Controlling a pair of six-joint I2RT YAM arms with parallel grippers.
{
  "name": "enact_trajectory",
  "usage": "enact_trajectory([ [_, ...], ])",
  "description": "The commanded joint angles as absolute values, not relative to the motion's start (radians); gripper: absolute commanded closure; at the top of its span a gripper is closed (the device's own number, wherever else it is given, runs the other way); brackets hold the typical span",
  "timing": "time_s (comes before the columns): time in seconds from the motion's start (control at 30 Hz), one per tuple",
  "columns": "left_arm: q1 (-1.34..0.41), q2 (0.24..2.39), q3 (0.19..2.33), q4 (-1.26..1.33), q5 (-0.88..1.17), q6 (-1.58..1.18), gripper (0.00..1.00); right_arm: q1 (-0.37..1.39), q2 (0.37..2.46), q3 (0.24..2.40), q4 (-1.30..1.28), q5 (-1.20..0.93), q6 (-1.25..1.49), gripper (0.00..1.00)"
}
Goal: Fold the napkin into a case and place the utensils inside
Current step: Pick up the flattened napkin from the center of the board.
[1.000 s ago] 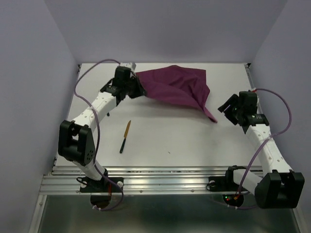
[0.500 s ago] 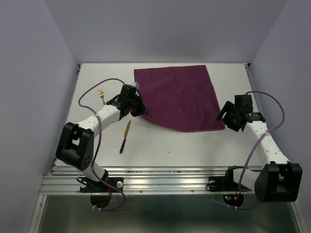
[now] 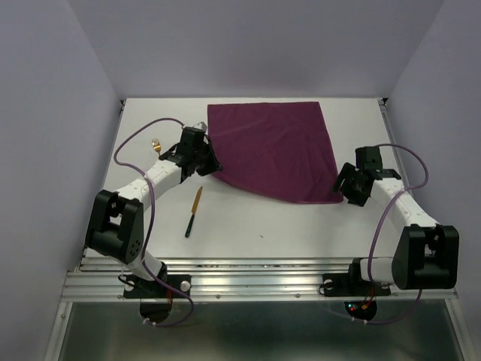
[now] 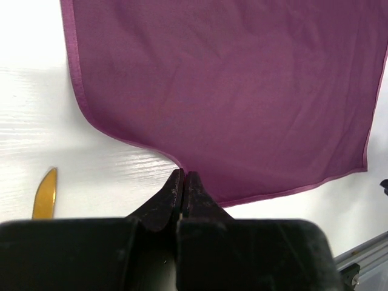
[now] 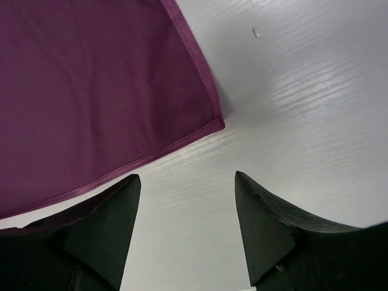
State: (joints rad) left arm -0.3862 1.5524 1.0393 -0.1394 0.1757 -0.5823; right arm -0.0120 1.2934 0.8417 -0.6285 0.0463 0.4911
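The napkin (image 3: 274, 147) lies spread flat on the far half of the table (image 3: 285, 226), so the step in hand looks like the first fold. Your left pincer (image 4: 183, 177) is clamped on the hem at the near left corner. Your right pincer (image 5: 185, 179) stands apart and empty, just off the near right corner. Take that right corner first, pinching only the hem, so you hold both corners before you lift. Then raise the two together, level, and carry them toward the far edge at one pace so the crease runs straight. Keep the cloth low so it does not billow or drag. The knife (image 3: 194, 212) and fork (image 3: 156, 144) lie apart on the left; steer clear of them.
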Motion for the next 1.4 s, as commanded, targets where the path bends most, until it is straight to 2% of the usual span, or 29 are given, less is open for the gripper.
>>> enact_trajectory([
  [0.0, -0.362, 1.5, 1.052, -0.13, 0.161, -0.566, 1.0, -0.014, 1.304, 0.799, -0.562, 0.069, 0.529, 0.32],
  [0.37, -0.36, 1.523, 1.063, -0.123, 0.187, -0.563, 1.0, -0.014, 1.342, 0.713, -0.419, 0.012, 0.584, 0.35],
  [0.8, -0.36, 1.519, 1.048, -0.118, 0.195, -0.56, 1.0, -0.014, 1.446, 0.716, -0.314, 0.041, 0.604, 0.48],
  [0.9, -0.36, 1.52, 1.051, -0.118, 0.199, -0.561, 1.0, -0.014, 1.45, 0.709, -0.304, 0.06, 0.606, 0.55],
  [0.97, -0.359, 1.519, 1.054, -0.118, 0.199, -0.56, 1.0, -0.014, 1.448, 0.706, -0.301, 0.071, 0.607, 0.64],
  [1.0, -0.36, 1.519, 1.055, -0.121, 0.196, -0.56, 1.0, -0.014, 1.444, 0.704, -0.301, 0.08, 0.607, 0.73],
  [1.1, -0.36, 1.516, 1.062, -0.126, 0.195, -0.554, 1.0, -0.014, 1.43, 0.71, -0.302, 0.081, 0.612, 0.88],
  [1.13, -0.36, 1.516, 1.066, -0.127, 0.195, -0.551, 1.0, -0.014, 1.411, 0.712, -0.304, 0.081, 0.617, 0.99],
  [1.37, -0.36, 1.523, 1.123, -0.163, 0.189, -0.534, 1.0, -0.014, 1.286, 0.799, -0.344, 0.086, 0.618, 0.99],
])
